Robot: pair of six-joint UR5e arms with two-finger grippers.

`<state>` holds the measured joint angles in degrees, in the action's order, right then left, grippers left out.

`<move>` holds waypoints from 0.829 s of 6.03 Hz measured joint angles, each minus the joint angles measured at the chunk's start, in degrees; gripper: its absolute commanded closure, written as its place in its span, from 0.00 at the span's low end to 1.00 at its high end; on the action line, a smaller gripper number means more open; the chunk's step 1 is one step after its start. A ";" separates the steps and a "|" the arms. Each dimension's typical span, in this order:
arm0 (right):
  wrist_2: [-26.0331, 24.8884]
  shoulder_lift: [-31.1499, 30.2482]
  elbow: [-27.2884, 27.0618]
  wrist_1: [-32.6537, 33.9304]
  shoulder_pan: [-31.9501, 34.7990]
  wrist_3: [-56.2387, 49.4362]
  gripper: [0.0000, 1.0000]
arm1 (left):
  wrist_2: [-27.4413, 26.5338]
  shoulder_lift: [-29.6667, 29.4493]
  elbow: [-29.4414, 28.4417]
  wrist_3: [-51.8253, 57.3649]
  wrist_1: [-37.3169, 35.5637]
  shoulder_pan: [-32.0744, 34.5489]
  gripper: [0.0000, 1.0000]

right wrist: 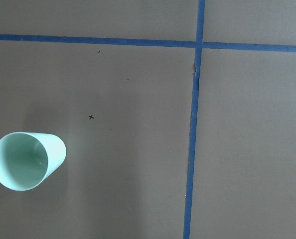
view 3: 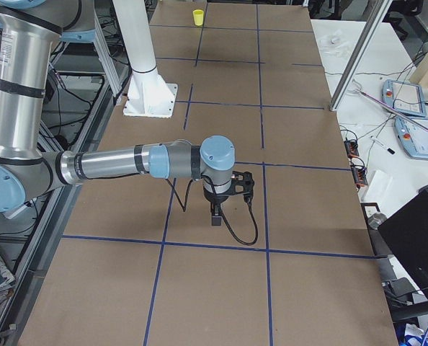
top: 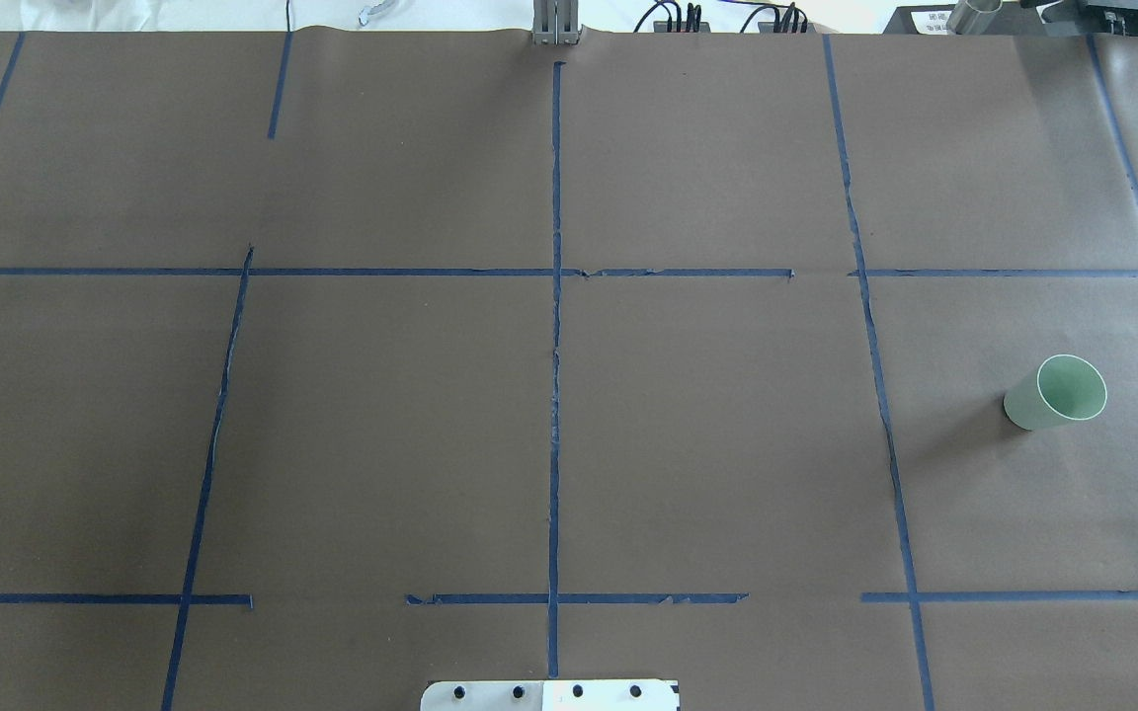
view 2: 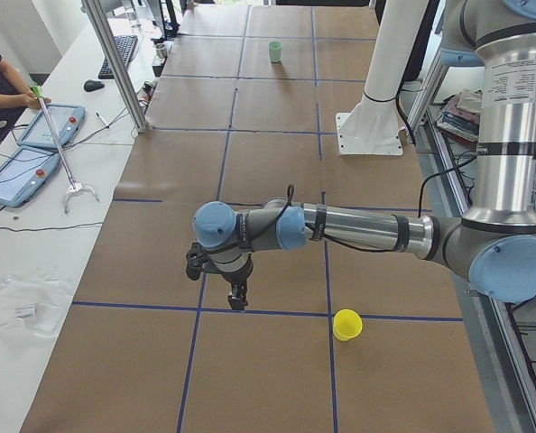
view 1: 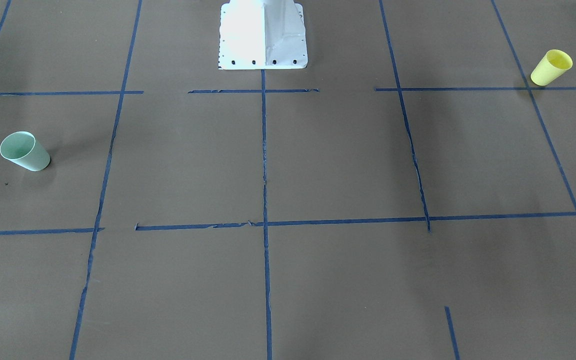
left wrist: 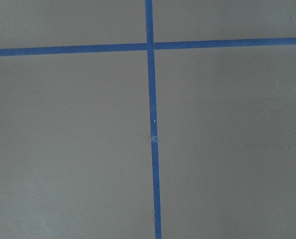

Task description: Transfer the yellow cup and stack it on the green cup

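Standing upright, rim up, the yellow cup (view 1: 551, 67) is on the desk (view 1: 343, 160) at the robot's left end, toward the robot's side, with its base just beside a crossing of blue tape (view 1: 264, 150). Green cup (view 1: 24, 151) also upright and rim up, at the robot's right end, inside a tape square and touching no line. Cups well apart, most of the desk between them. White robot base (view 1: 263, 35) sits at the desk edge, roughly midway between them.

Left gripper (view 2: 238, 302): the near arm in the exterior left view is stretched out level over the desk, gripper pointing straight down above the paper, close to a tape line. Yellow cup is near it but apart, not held. Fingers show only in this side view, so cannot tell if spread or pressed together.

Right gripper (view 3: 215, 220): same pose in the exterior right view, pointing down over the paper near a tape line. A black cable (view 3: 239, 231) loops below the wrist. Fingers: cannot tell either.

Left wrist view shows only brown paper and a tape crossing. Right wrist view looks down into the green cup at lower left, with a tape crossing at upper right and a small black x mark (right wrist: 91, 117) on the paper between.

A person's arm (view 2: 11, 97) rests at a side table by two tablets (view 2: 42, 126).
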<state>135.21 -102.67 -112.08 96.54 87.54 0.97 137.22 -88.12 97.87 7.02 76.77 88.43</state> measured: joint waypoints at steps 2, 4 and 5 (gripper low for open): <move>-1.02 0.01 -0.07 0.17 0.08 -0.07 0.00 | -0.37 2.54 2.65 0.23 2.48 0.01 0.00; -1.26 0.12 -0.02 0.15 0.07 -0.02 0.00 | -0.58 3.98 3.77 0.12 3.37 0.07 0.00; -1.21 0.90 0.55 0.28 -0.01 -0.01 0.00 | -0.62 4.19 3.53 0.08 3.53 0.05 0.00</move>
<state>134.00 -101.77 -111.53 96.81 87.53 0.96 136.60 -83.93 101.40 7.10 80.29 88.48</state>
